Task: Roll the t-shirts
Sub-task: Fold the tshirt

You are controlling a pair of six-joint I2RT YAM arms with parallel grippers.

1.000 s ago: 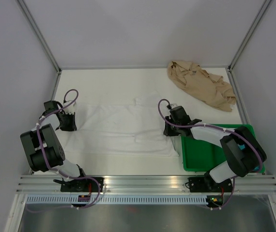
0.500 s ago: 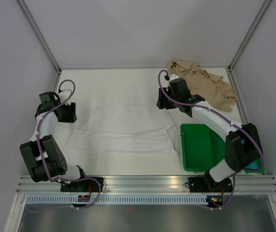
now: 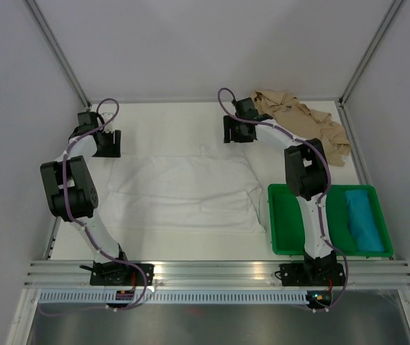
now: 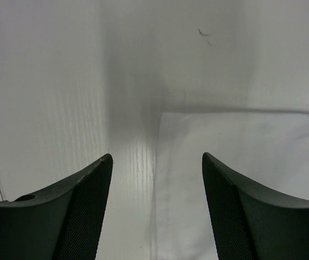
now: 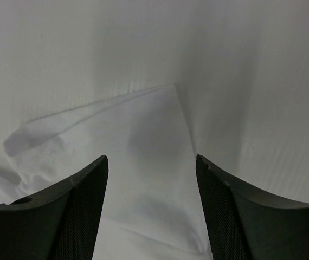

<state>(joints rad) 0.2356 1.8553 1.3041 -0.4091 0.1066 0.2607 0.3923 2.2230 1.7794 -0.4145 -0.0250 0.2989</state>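
The white t-shirt (image 3: 183,190) lies spread flat across the middle of the table, its far edge a little rumpled. My left gripper (image 3: 107,143) hovers open over the shirt's far left corner (image 4: 241,184), with only table and cloth edge between the fingers (image 4: 156,158). At the far right corner, my right gripper (image 3: 235,132) is also open, above the shirt's corner flap (image 5: 138,141), holding nothing (image 5: 152,158). The tan t-shirt (image 3: 302,129) lies crumpled at the back right, just right of the right gripper.
A green tray (image 3: 295,223) stands at the front right with a teal rolled cloth (image 3: 363,226) in its right half. Grey walls and metal posts close off the back and sides. The arm bases sit on the rail at the near edge.
Both grippers have opened, let go of the white t-shirt and swung from its sides to its far corners. The right arm no longer covers the tray's right half, so the teal cloth shows.
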